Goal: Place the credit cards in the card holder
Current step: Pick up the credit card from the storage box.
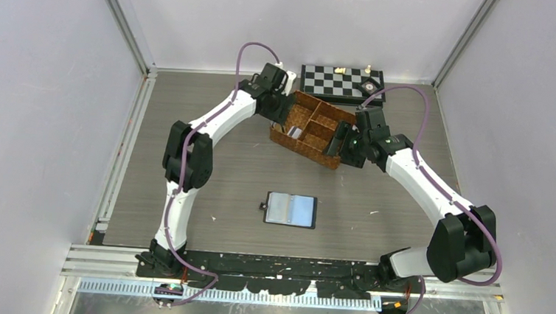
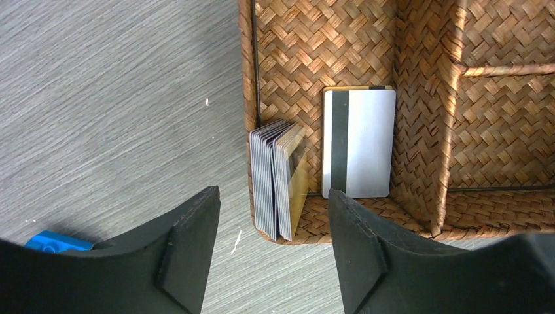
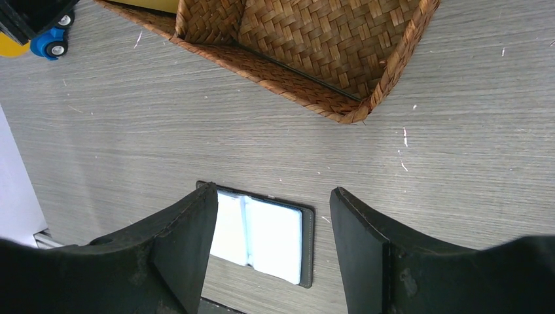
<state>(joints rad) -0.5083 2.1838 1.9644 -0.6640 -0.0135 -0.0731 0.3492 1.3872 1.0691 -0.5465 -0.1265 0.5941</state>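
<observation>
The credit cards sit in the left compartment of a brown wicker basket (image 2: 419, 85). A stack of grey-white cards (image 2: 273, 176) stands on edge against the basket's left wall, with a tan-orange card (image 2: 298, 190) leaning on it. Beside them a white card with a dark stripe (image 2: 358, 142) lies flat. My left gripper (image 2: 271, 219) hovers open above the stack, holding nothing. The card holder (image 1: 290, 209) lies open on the table, its pale sleeves (image 3: 262, 234) facing up. My right gripper (image 3: 273, 199) hangs open over the basket's right end (image 1: 341, 143), empty.
A chessboard (image 1: 341, 84) with a few pieces lies behind the basket (image 1: 310, 130). A small blue toy (image 3: 49, 42) sits on the table left of the basket, also seen as a blue corner (image 2: 55, 242). Walls enclose the table on three sides.
</observation>
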